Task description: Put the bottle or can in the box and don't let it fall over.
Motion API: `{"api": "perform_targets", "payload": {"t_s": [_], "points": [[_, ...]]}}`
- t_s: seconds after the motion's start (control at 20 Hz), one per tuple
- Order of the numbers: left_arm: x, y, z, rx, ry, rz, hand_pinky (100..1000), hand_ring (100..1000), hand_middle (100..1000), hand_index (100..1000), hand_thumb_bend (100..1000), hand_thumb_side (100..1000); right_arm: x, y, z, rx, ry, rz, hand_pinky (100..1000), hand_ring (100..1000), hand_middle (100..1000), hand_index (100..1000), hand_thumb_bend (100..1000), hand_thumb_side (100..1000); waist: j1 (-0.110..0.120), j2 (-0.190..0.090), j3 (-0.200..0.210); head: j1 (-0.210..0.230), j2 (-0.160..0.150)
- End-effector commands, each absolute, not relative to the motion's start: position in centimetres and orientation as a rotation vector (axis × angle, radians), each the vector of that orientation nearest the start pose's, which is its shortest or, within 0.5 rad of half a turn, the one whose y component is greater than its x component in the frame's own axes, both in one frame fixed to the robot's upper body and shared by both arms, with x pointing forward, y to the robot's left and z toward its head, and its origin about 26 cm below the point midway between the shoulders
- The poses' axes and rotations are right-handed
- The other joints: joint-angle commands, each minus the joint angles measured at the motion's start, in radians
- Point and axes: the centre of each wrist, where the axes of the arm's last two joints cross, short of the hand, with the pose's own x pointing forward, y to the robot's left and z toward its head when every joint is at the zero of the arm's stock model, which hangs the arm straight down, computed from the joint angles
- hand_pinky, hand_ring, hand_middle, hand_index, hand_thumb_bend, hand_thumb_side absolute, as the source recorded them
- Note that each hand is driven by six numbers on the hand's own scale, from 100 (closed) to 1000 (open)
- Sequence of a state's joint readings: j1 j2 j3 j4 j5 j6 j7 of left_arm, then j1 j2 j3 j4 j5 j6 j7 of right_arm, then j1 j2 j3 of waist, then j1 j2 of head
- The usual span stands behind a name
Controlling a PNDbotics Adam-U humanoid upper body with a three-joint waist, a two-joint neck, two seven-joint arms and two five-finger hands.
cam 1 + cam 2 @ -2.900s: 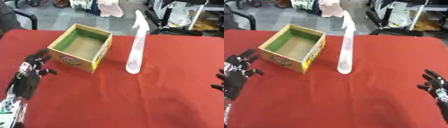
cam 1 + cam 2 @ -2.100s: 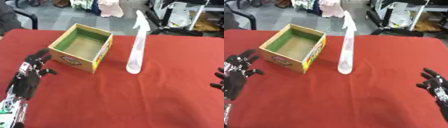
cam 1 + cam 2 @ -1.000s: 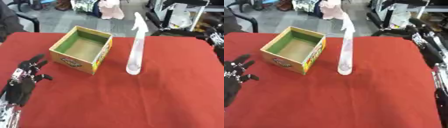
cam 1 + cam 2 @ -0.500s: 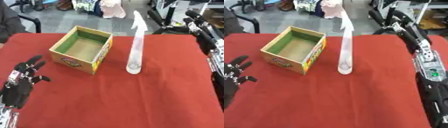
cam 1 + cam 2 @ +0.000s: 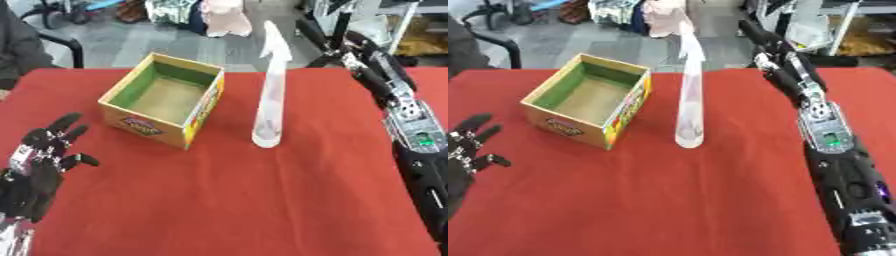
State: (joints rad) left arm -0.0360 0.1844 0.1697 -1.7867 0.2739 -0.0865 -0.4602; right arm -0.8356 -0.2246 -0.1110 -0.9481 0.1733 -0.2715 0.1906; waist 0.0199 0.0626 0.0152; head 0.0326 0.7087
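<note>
A tall, slim, translucent white spray bottle stands upright on the red tablecloth, just right of an open yellow cardboard box with a green lining. The robot's left hand hovers open at lower left, fingers spread, holding nothing. Its right hand is raised to the right of the bottle, fingers extended, empty.

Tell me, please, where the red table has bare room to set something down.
The near table, between left hand and right arm, is bare. The strip between box and bottle is tight.
</note>
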Motion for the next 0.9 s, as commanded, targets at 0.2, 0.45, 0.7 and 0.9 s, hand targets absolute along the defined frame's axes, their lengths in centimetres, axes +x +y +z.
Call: {"api": "perform_targets", "payload": {"t_s": [0.2,0.45,0.7,0.9], "points": [[28.1,31.8,7.9,-0.29,-1.949,-0.319,584,1000,996,963,189,922,47.6,-24.3,15.2,-0.135,-2.024,0.596,875,1000,1000,1000,100,610,0.005,-0.01,0.01,-0.014,-0.011],[28.1,31.6,7.9,-0.298,-1.952,-0.313,584,1000,995,963,189,919,47.7,-23.5,15.1,-0.127,-2.032,0.63,875,1000,1000,1000,100,606,0.011,-0.012,0.022,-0.022,-0.01],[28.2,31.6,7.9,-0.302,-1.952,-0.311,584,1000,995,963,189,918,47.7,-22.8,15.3,-0.112,-2.04,0.66,875,1000,1000,1000,100,590,0.011,-0.013,0.028,-0.028,-0.007],[28.2,31.6,7.9,-0.303,-1.95,-0.309,584,1000,995,963,190,919,47.6,-22.4,15.5,-0.1,-2.048,0.684,875,1000,1000,1000,100,585,0.01,-0.014,0.031,-0.032,-0.005]]}}
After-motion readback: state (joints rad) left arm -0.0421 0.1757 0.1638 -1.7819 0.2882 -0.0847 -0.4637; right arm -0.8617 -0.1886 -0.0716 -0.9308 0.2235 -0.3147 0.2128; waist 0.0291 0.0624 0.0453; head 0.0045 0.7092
